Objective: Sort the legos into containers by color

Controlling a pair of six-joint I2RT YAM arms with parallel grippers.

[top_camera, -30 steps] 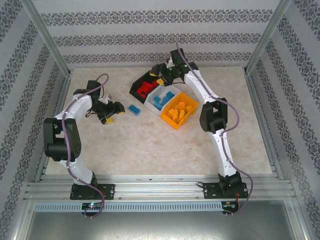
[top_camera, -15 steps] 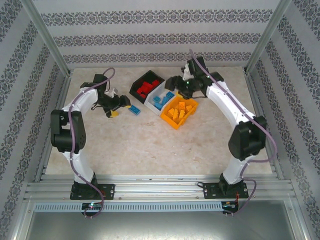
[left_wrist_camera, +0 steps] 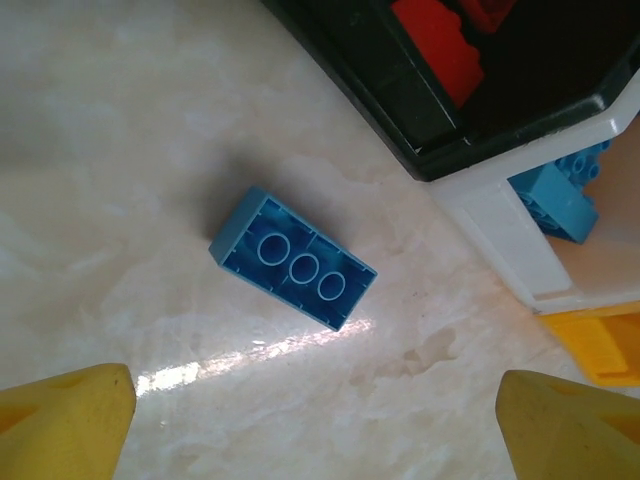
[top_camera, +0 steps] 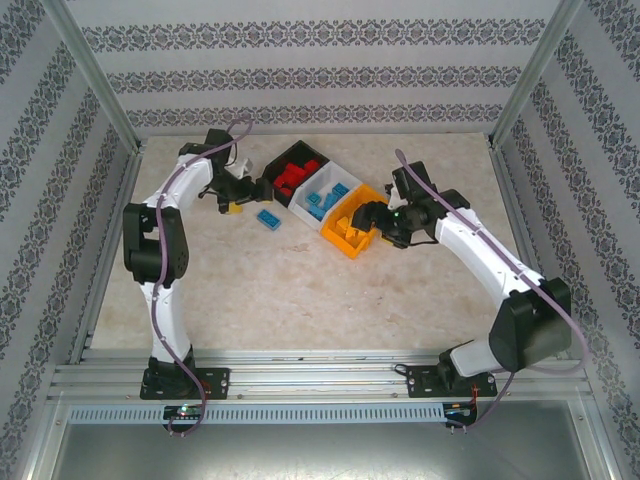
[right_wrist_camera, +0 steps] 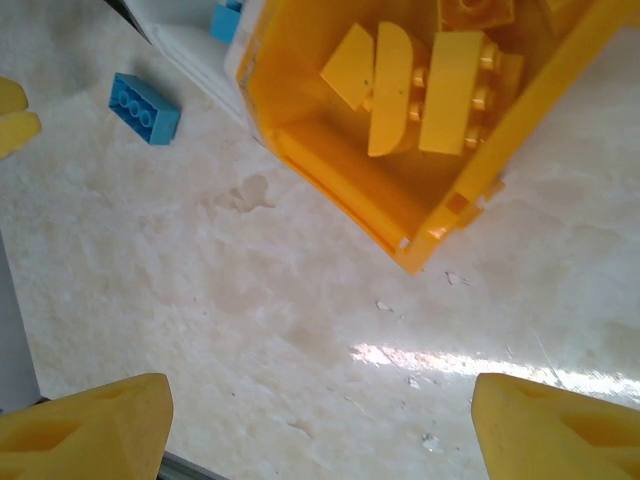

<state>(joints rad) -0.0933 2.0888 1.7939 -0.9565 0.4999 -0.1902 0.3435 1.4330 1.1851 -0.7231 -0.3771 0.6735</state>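
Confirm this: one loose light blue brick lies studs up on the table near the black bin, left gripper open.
Wrong on one point: the light blue brick lies upside down; the left wrist view shows its hollow underside with three round tubes. It is indeed loose on the table near the black bin, and the left gripper is open.

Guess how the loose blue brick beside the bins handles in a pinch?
Blue brick: probably rigid moulded plastic, won't flex. Hollow underside faces up, so likely light. Lies flat, boxy: should slide, not roll, when pushed.
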